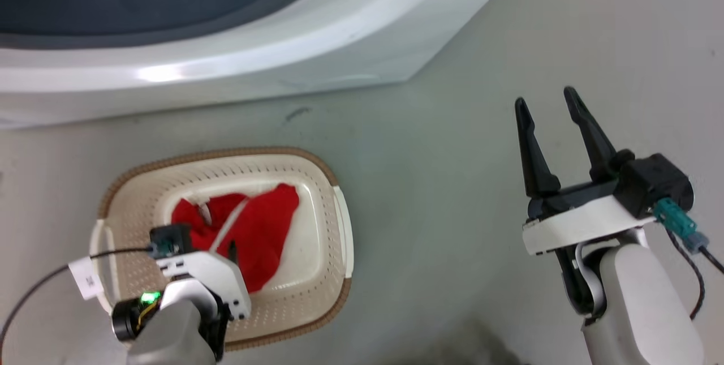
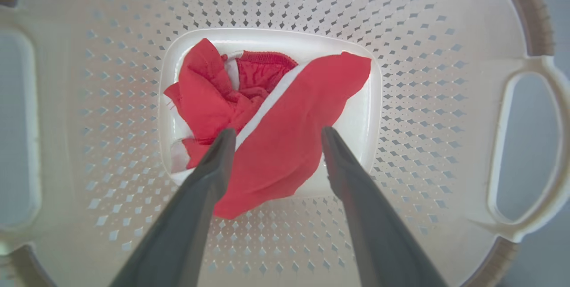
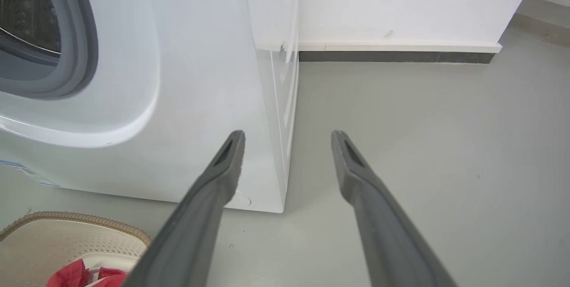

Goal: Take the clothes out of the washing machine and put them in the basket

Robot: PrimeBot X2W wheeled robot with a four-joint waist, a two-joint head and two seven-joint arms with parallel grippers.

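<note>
A crumpled red garment with white trim (image 1: pixel 254 229) (image 2: pixel 276 131) (image 3: pixel 84 276) lies on the bottom of the cream basket (image 1: pixel 334 212) (image 2: pixel 423 100) (image 3: pixel 67 233), which stands on the floor in front of the white washing machine (image 1: pixel 254 59) (image 3: pixel 178 78). My left gripper (image 1: pixel 226 252) (image 2: pixel 276 133) hangs over the basket, pointing down at the cloth, open, with nothing between its fingers. My right gripper (image 1: pixel 547 102) (image 3: pixel 287 135) is open and empty above the bare floor to the right, level with the machine's front corner. The grey door seal (image 3: pixel 75 42) shows at the upper left of the right wrist view.
Grey floor (image 1: pixel 441 184) stretches between the basket and my right arm. A white wall with a dark skirting strip (image 3: pixel 396 57) stands beyond the machine. A cable with a white tag (image 1: pixel 85 277) runs off my left wrist.
</note>
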